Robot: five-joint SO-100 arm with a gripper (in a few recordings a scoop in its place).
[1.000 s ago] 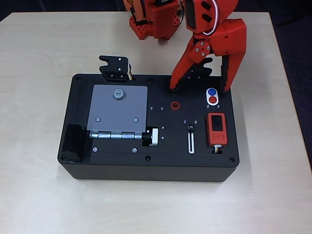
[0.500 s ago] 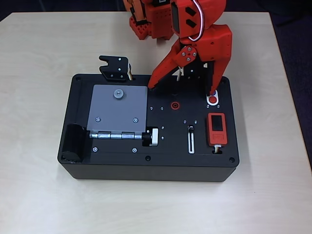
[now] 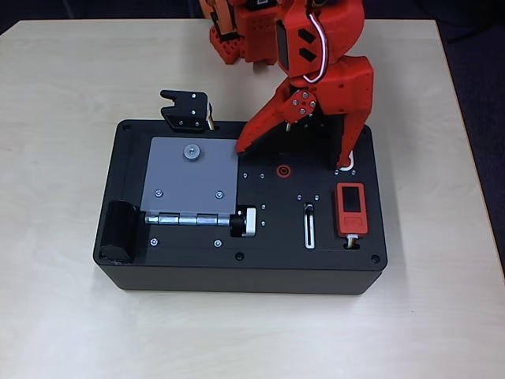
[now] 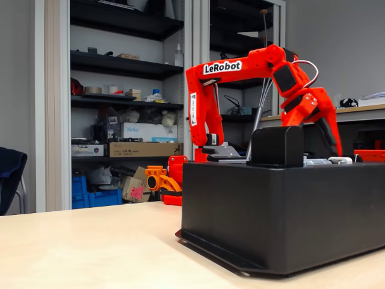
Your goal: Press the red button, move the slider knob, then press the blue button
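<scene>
Overhead view, gripper (image 3: 292, 154) shifted left, finger now covering both buttons

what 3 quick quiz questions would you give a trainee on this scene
1. True or false: the gripper is open in the overhead view.
2. Which gripper finger stands over the white oval surround of the buttons? A) the right one in the overhead view B) the left one C) neither
3. Fill in: the slider knob sits at the ___ end of its slot in the overhead view.

Key
1. True: the fingers are spread wide, the left tip by the corner of the grey plate.
2. A: it covers the buttons, so whether it presses one cannot be told.
3. Top.
</scene>
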